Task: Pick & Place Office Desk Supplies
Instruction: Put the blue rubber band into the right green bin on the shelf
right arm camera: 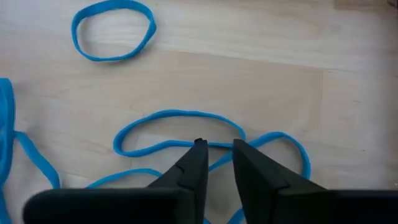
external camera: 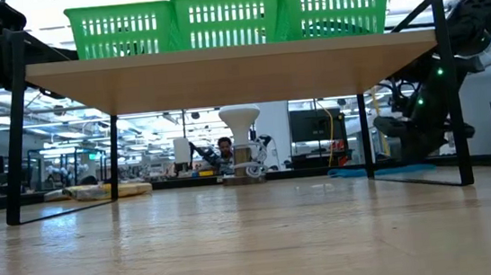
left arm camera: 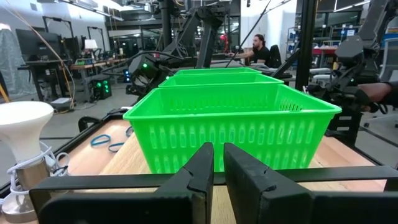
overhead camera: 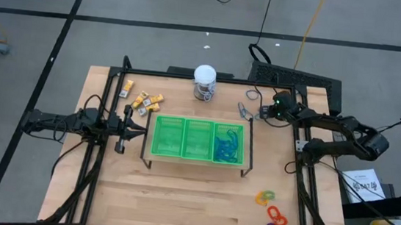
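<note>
Your right gripper sits low over the blue loops at the upper right of the overhead frame, just beside the green tray. Its fingers are nearly closed, a thin blue strand running between the tips; whether it is truly pinched, you cannot tell. This looks like the pick step: next, close fully, lift, carry to the tray's right compartment. Your left gripper waits at the tray's left, fingers almost together, empty.
</note>
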